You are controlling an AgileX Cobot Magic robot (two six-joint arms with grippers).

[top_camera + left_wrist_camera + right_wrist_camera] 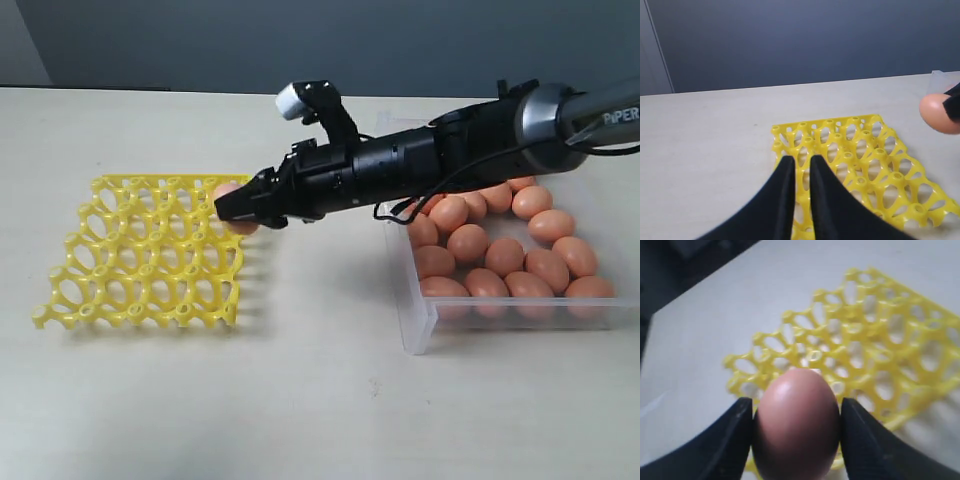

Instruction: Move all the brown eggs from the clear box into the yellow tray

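My right gripper (236,207) is shut on one brown egg (796,422) and holds it over the right edge of the yellow tray (130,262), near its far corner. That egg (939,113) also shows at the edge of the left wrist view, above the tray (863,150). None of the tray's cups that show holds an egg. The clear box (418,322) stands to the right with several brown eggs (505,255) in it. My left gripper (798,159) hovers clear of the tray, its fingers almost together with nothing between them. It is out of the exterior view.
The right arm (450,150) stretches from the right across the clear box's far left corner. Bare beige tabletop (300,400) lies in front of the tray and box. A dark wall stands behind the table.
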